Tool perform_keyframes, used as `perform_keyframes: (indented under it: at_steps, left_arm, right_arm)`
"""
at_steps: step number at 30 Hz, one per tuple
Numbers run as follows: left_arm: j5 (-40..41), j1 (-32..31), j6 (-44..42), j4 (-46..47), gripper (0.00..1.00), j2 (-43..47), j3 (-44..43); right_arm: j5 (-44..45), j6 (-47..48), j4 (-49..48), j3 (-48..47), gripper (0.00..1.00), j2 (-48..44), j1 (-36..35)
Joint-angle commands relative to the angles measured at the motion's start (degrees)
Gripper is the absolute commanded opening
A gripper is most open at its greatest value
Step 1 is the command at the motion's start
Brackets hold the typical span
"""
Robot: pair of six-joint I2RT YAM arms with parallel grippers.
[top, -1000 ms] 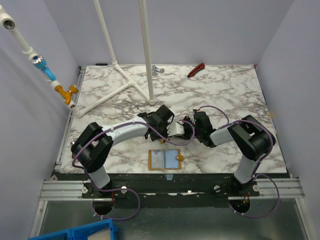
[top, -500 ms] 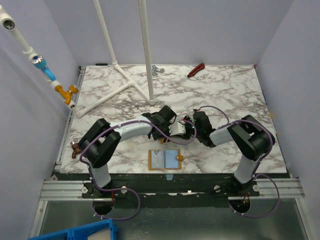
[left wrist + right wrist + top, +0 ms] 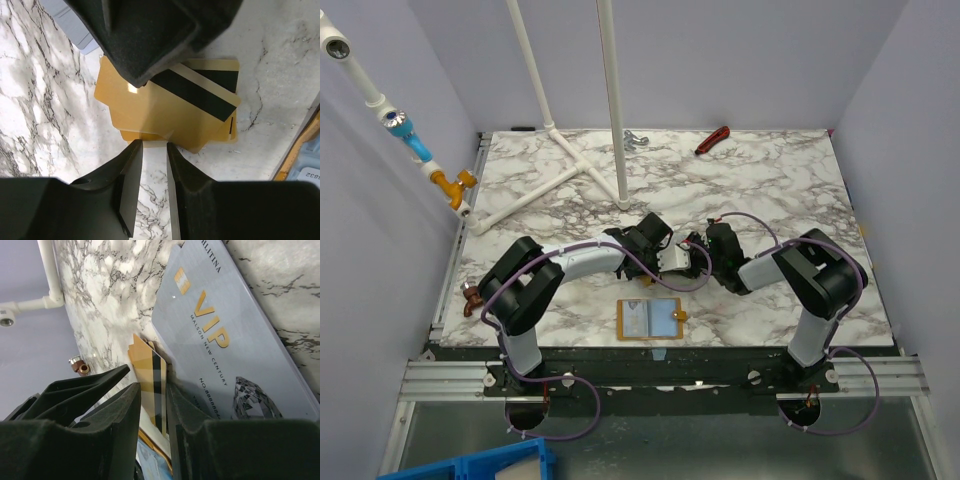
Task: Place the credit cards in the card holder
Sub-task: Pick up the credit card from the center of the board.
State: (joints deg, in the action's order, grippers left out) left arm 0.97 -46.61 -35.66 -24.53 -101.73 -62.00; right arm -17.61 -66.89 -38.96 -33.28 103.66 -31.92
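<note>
Several gold-tan cards with dark stripes (image 3: 165, 107) lie overlapped on the marble, the top one skewed; one shows in the right wrist view (image 3: 152, 370). The pale grey-blue "VIP" card (image 3: 225, 335) lies flat beside them. My left gripper (image 3: 676, 262) (image 3: 154, 144) is narrowly open and empty, its tips at the near edge of the gold cards. My right gripper (image 3: 693, 257) (image 3: 152, 385) faces it from the other side. Its jaws stand a narrow gap apart with a gold card's end between them, and one of its fingers (image 3: 150, 35) sits over the cards. The tan card holder (image 3: 665, 320) lies open near the front edge.
A white pipe stand (image 3: 615, 100) rises behind the grippers, its base pipes (image 3: 545, 185) spreading left. A red-handled tool (image 3: 712, 140) and a small metal part (image 3: 636, 138) lie at the far edge. A brass fitting (image 3: 470, 295) sits at the left edge.
The left arm's elbow has shifted slightly, uncovering the brass fitting. Both grippers have stayed together over the cards with almost no movement.
</note>
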Motion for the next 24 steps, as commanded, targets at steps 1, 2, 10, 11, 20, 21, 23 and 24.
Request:
perform_keyframes:
  at_steps: [1,2,10,11,20,21,23,24]
  left_arm:
    - [0.3,-0.1,-0.6,0.5,0.28,-0.4,1.7]
    - [0.4,-0.1,-0.7,0.5,0.28,-0.3,1.9]
    - [0.3,-0.1,-0.6,0.9,0.28,-0.4,2.1]
    - [0.2,-0.1,-0.6,0.9,0.28,-0.3,2.0]
    - [0.1,-0.1,-0.7,1.0,0.28,-0.7,1.8]
    - [0.1,-0.1,-0.7,1.0,0.27,-0.8,1.8]
    - [0.1,-0.2,-0.8,1.2,0.28,-0.8,1.9]
    - [0.1,-0.1,-0.9,1.2,0.27,-0.9,1.9]
  right_arm:
    - [2.5,0.0,-0.3,0.5,0.3,0.7,-0.3]
    - [2.7,0.2,-0.6,0.7,0.3,-0.1,-0.3]
    - [1.8,1.6,0.5,-0.9,0.3,-1.3,-0.4]
    - [1.4,1.2,-0.1,-0.8,0.3,-0.9,-0.4]
    - [-2.9,-0.9,-6.4,-0.1,0.29,2.6,-1.0]
    - [-2.9,-1.0,-6.6,0.0,0.29,2.7,-1.1]
    - [-3.0,-1.3,-7.4,0.5,0.29,2.9,-1.2]
    - [-3.1,-1.5,-7.5,0.7,0.28,3.0,-1.2]
